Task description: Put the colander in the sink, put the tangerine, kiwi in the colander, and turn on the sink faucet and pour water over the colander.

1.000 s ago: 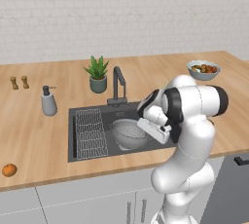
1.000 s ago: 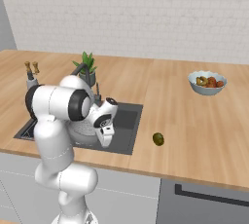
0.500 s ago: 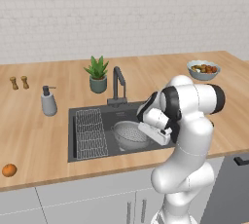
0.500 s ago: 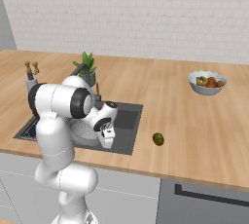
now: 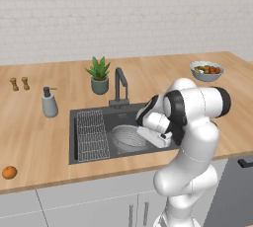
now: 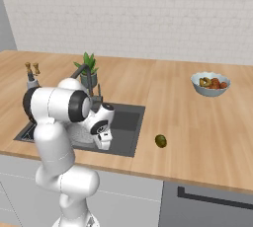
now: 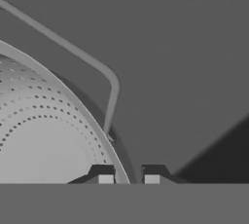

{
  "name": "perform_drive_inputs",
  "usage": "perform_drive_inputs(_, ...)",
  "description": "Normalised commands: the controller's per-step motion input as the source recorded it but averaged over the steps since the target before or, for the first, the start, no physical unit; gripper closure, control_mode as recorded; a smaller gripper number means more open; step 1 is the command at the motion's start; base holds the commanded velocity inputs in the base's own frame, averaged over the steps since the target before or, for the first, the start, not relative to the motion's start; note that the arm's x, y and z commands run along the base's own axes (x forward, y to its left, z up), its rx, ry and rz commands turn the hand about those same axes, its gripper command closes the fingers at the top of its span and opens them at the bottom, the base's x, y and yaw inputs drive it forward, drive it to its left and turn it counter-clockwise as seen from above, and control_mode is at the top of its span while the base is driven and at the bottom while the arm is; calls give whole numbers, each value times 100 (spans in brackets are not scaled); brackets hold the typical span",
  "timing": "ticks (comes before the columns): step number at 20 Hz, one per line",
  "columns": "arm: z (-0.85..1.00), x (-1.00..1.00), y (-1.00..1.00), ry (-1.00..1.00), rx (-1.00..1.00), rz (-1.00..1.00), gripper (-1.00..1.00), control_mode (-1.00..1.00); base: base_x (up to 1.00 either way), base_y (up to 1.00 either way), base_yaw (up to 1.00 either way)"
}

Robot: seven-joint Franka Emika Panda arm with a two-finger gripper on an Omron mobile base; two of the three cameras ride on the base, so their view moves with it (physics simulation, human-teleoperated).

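Colander (image 5: 126, 139) sits in the sink (image 5: 84, 158); claw (image 7: 127, 175) straddles its rim, fingers slightly apart. Tangerine (image 5: 9, 172) and kiwi (image 6: 160, 140) lie on the bench (image 6: 197, 122).

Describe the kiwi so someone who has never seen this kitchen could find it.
Start at the sink in the wooden counter. Just right of the sink, near the counter's front edge, lies the kiwi: a small, dark olive-brown oval, alone, unlike the fruit heaped in the pale bowl.

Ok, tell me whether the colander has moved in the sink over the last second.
Yes. The colander has settled lower in the sink, just right of the wire rack and in front of the faucet.
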Motion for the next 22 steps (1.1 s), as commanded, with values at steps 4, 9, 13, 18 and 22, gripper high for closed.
perform_drive_inputs(4,0,-32,15,0,0,0,100,-100,0,0,0)
perform_drive_inputs(9,0,-32,6,-2,-2,0,-100,-100,0,0,0)
perform_drive_inputs(13,18,-27,2,-1,0,0,-100,-100,0,0,0)
perform_drive_inputs(18,83,-43,-12,-10,0,0,-100,-100,0,0,0)
perform_drive_inputs(22,100,-31,-6,-11,0,0,-100,-100,0,0,0)
